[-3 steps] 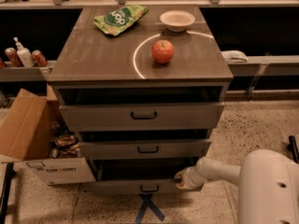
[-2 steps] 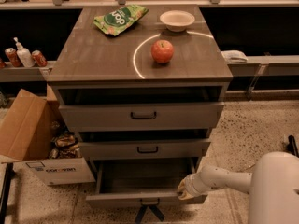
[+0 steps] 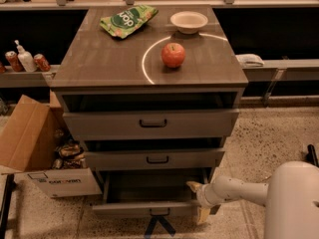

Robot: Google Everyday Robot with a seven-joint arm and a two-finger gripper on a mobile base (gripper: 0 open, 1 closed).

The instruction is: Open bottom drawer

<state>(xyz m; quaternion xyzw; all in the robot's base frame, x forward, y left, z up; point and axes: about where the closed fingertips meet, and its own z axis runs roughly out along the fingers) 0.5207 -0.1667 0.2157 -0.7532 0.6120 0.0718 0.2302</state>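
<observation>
Item: grey three-drawer cabinet, centre of frame; task at the backing-away step

Bottom drawer (image 3: 127,209): lowest in frame, narrowest flat front, small black bar handle (image 3: 159,212), dim grey wood-grain inside. It stands well out from the carcass, its cavity showing from above; opening judged largely done

Pincer (image 3: 198,200): lower right of centre, on a white tubular arm (image 3: 237,190) that enters from a rounded white body at the lower right corner. Tan fingers (image 3: 193,185) spread apart, not clamped on the handle; one tip lies within the drawer's right end, the other sits in front of its face

Next move, as judged: back the open pincer away from the drawer, leaving it where it stands, then lift clear of the front

Other fronts: top drawer (image 3: 149,124) and middle drawer (image 3: 154,159), both flat and matte with black bar pulls, each slightly ajar

Worktop (image 3: 99,59): smooth grey laminate with a pale painted arc; carries a glossy red apple (image 3: 173,55), a shallow white bowl (image 3: 189,21) and a crinkled green bag (image 3: 128,20)

Left of cabinet: open cardboard box (image 3: 30,143)
</observation>
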